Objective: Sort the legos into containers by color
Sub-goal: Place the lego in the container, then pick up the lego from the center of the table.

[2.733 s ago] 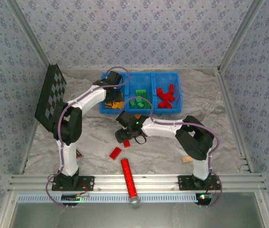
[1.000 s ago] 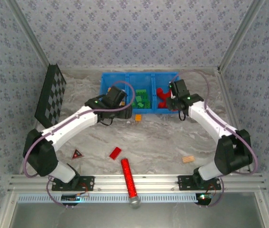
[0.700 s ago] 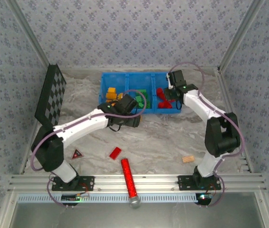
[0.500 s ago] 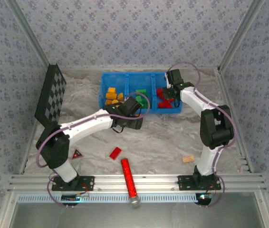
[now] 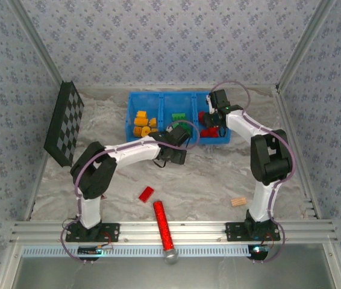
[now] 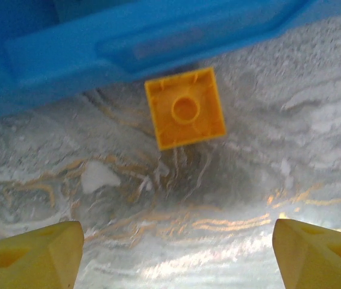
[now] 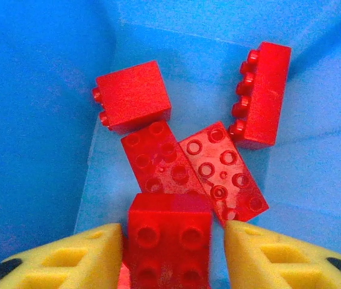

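L jaws apart over orange brick (image 6: 185, 108) on surface by blue bin (image 6: 128, 48) | R jaws apart round red brick (image 7: 169, 235) in bin's red section | risk: bin wall blocks L grip, brick skids

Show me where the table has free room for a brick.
Bare table lies between the red lego and the tan block, also between the checkered board and the blue bin. Crowded: the bin's front, by the left gripper.

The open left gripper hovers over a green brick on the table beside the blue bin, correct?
No: the brick is yellow-orange, not green, as the left wrist view shows. It lies on the table beside the blue bin, under the open left gripper.
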`<state>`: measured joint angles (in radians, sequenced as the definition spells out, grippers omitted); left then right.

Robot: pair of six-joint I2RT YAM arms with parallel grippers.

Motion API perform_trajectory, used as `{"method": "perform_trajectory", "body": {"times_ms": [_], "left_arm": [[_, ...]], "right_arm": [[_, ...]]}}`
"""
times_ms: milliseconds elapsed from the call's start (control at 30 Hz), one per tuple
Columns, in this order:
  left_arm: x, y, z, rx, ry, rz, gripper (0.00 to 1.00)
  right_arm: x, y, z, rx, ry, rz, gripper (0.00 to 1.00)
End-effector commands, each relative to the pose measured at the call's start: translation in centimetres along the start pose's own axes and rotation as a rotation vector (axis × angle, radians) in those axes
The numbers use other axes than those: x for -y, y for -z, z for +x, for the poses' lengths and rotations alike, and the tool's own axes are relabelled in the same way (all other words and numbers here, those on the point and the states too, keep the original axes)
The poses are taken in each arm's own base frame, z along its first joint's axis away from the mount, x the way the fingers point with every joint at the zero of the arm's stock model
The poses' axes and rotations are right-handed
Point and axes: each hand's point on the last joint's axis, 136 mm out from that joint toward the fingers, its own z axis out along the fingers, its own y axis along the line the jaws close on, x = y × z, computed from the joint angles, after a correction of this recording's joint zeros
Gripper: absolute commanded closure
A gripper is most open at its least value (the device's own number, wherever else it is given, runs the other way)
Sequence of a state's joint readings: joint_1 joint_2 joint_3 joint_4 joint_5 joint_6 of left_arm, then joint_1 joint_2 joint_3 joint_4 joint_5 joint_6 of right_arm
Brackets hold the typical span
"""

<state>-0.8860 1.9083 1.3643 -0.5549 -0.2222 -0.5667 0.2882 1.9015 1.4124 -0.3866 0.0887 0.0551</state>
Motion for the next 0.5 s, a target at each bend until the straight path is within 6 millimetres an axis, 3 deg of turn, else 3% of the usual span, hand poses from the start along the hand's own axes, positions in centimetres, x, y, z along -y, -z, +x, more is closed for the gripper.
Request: {"method": "perform_trajectory", "body": {"times_ms": [0, 267, 467], "left_arm": [[0.3, -0.4, -1.4, 0.023, 0.025, -0.018, 0.18], [0.0, -1.8, -2.0, 0.009, 0.051, -0.056, 0.18], [0.0, -3.1, -2.6, 0.004, 0.073, -0.06, 0.19]], "right_arm": [[0.2, 1.0, -0.6, 0.028, -0.016, -0.009, 0.37], [0.1, 4.2, -1.4, 0.1, -0.028, -0.025, 0.36], [0.3, 9.0, -1.4, 0.218, -0.072, -0.033, 0.37]]}}
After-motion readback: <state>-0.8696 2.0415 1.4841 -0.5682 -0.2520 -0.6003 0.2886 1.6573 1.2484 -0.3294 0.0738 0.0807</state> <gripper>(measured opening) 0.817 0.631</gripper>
